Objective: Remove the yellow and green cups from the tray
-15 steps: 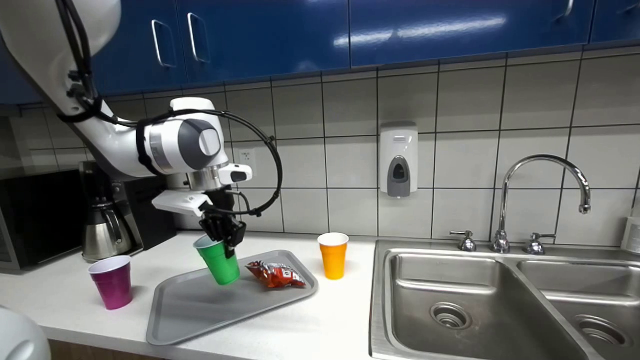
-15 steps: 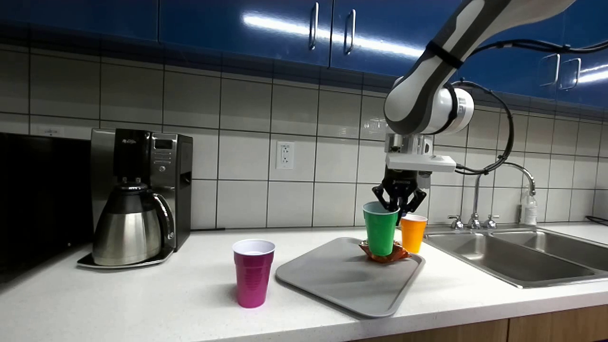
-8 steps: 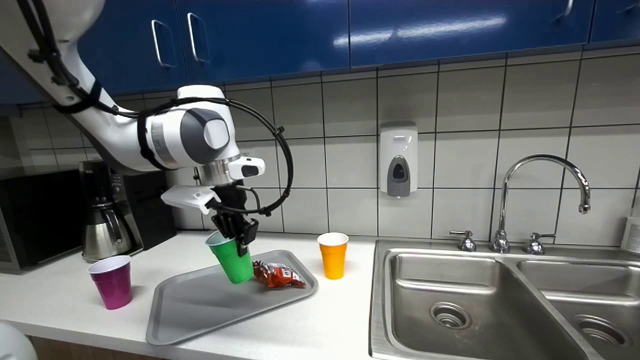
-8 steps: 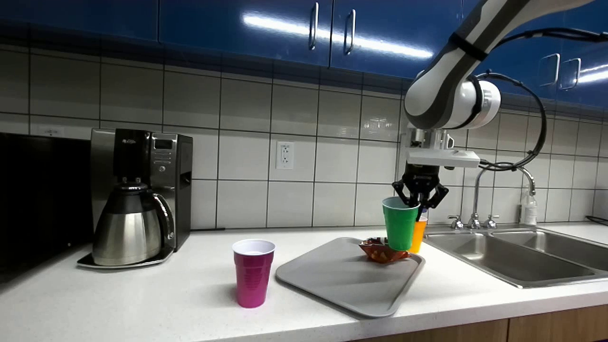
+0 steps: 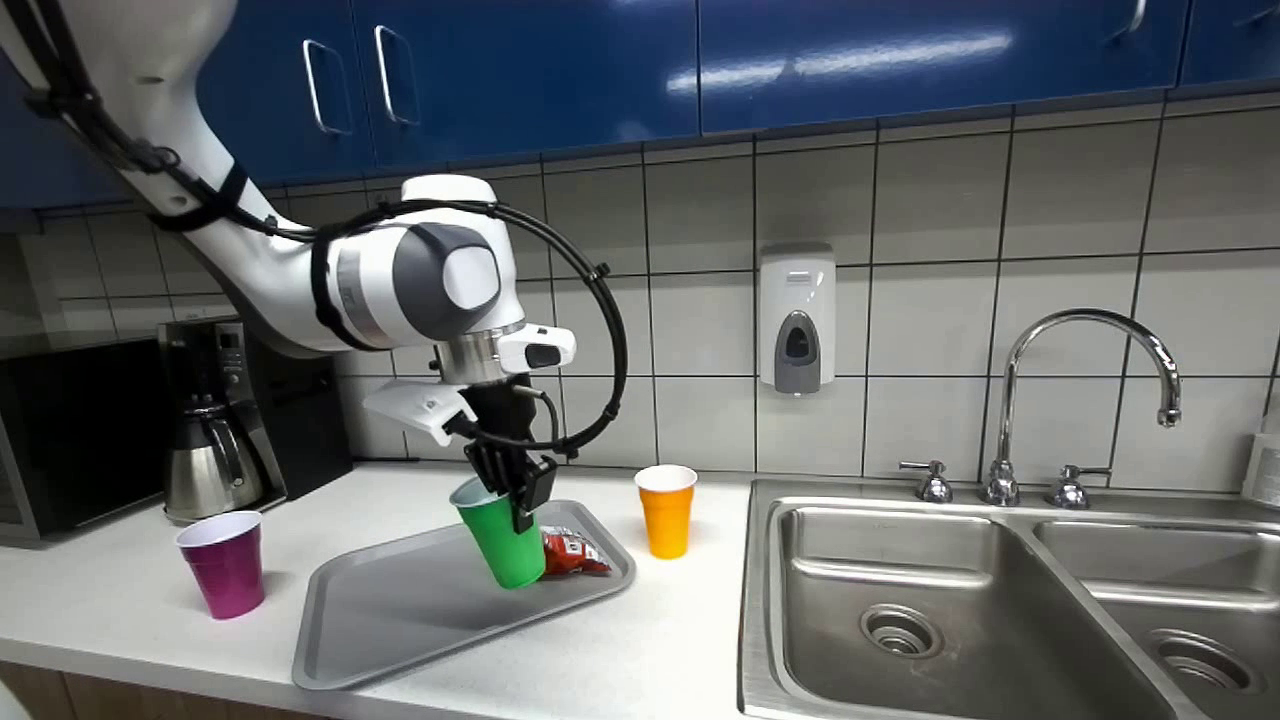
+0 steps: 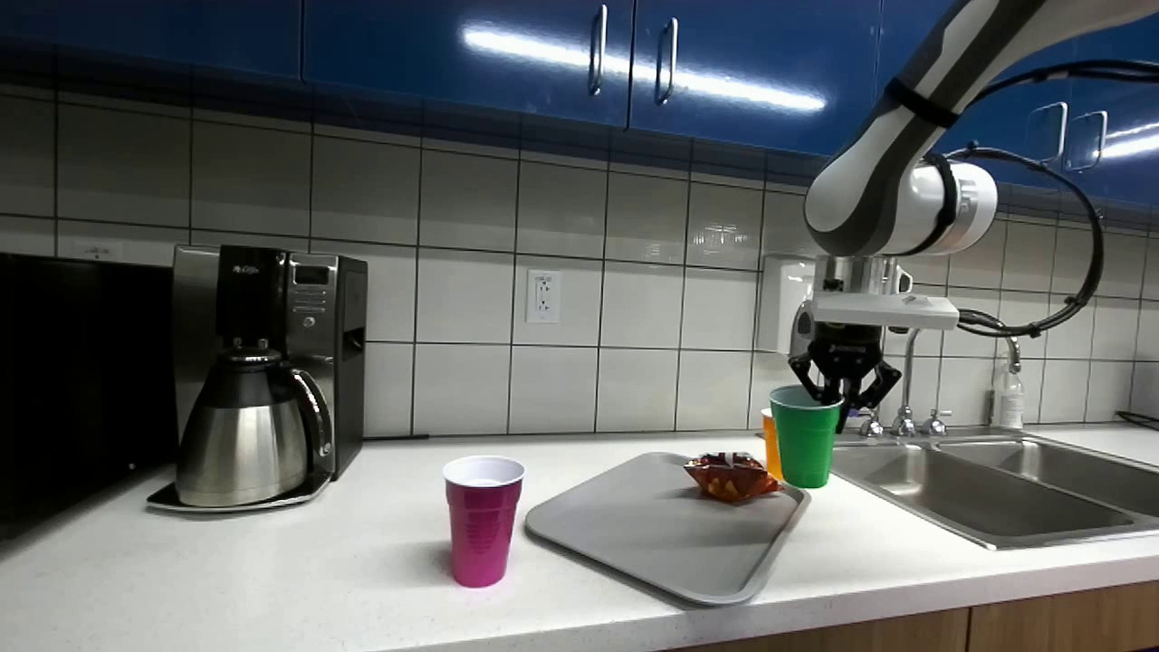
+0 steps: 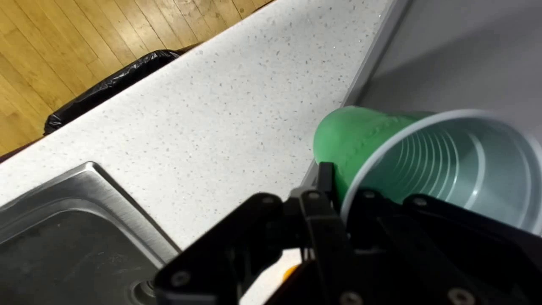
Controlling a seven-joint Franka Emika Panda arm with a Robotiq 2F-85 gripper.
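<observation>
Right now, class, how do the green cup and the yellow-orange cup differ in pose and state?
In an exterior view, the green cup tilts, while the yellow-orange cup stands upright. The jaws hold the green cup by its wall; nothing grips the yellow-orange cup, which rests on the counter. Both have pale insides and narrow toward the base.

Green cup [image 6: 806, 444]: made of smooth plastic | tray [image 6: 647, 530]: finished dull | sink [image 5: 980, 610]: made of shiny metal | cupboards [image 5: 540, 70]: coated glossy | floor [image 7: 51, 55]: laid in wood boards
</observation>
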